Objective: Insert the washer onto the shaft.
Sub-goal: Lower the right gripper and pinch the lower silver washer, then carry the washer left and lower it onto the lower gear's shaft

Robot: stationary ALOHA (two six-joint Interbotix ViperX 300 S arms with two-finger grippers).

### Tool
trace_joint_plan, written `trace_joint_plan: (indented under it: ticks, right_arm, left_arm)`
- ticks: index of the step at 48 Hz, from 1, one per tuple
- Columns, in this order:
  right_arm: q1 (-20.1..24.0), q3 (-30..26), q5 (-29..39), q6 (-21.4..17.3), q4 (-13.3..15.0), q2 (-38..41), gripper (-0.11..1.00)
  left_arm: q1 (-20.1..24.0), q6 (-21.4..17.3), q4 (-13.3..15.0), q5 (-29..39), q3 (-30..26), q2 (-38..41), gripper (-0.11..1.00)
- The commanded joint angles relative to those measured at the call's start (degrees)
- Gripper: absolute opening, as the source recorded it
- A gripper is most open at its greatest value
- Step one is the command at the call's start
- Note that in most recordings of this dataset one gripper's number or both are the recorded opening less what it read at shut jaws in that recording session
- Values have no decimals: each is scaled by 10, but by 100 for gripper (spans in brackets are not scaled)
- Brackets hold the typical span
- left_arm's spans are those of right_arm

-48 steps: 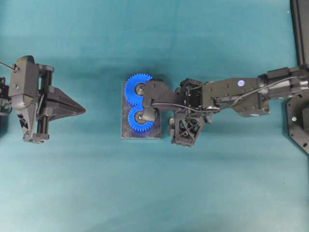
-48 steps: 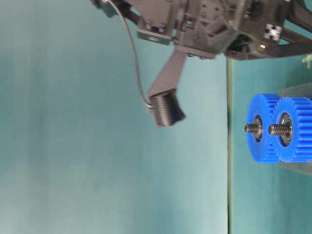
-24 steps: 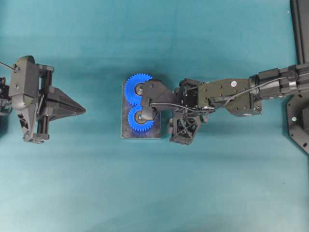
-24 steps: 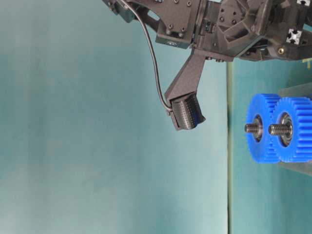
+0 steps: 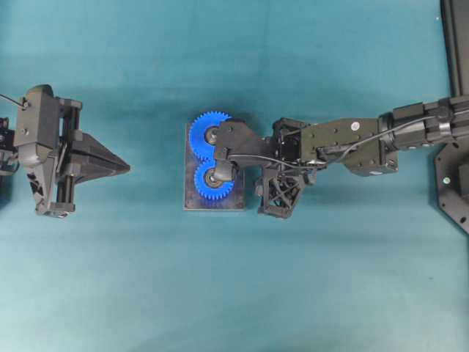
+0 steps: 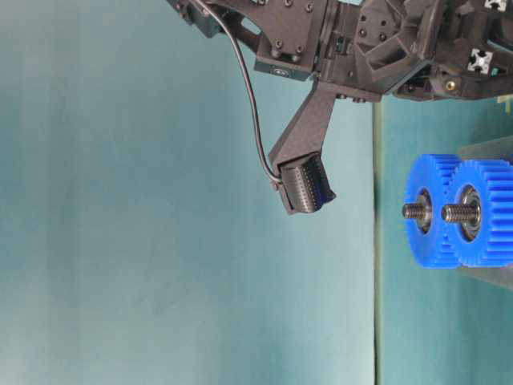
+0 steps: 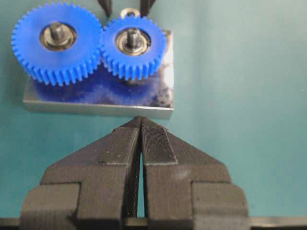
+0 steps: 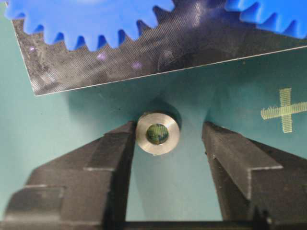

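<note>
Beside the metal base plate [image 8: 158,52], the washer [image 8: 158,132] lies flat on the teal table [image 8: 72,120] between the spread fingers of the right gripper [image 8: 165,143], touching one. Two blue gears [image 7: 91,43] sit on shafts [image 7: 132,34] on the plate. The left gripper [image 7: 141,125], pressed together, is well apart from the plate.

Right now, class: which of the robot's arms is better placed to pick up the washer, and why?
The right. Its gripper already straddles the washer lying on the table beside the gear plate, one finger touching it, the other still apart. The left gripper sits shut on the plate's far side.
</note>
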State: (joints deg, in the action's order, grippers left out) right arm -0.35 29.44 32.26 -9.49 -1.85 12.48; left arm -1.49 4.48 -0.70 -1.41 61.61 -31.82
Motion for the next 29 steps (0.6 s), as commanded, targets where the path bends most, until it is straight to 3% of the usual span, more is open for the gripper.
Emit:
trace_joint_plan:
  ticks: [1,11,29]
  right_arm:
    - [13,-2,-2,-2,-2,-4,47]
    - [13,-7,30,-4,-2,-38,29]
    - [12,-80,132,1,14,-101,30]
  left_arm:
    - [0,1,-2,-4,-8,-3,0]
    - [-1,1,-1,-4,-8,-2,0]
    - [-1,1,-2,-4,-10,-2,0]
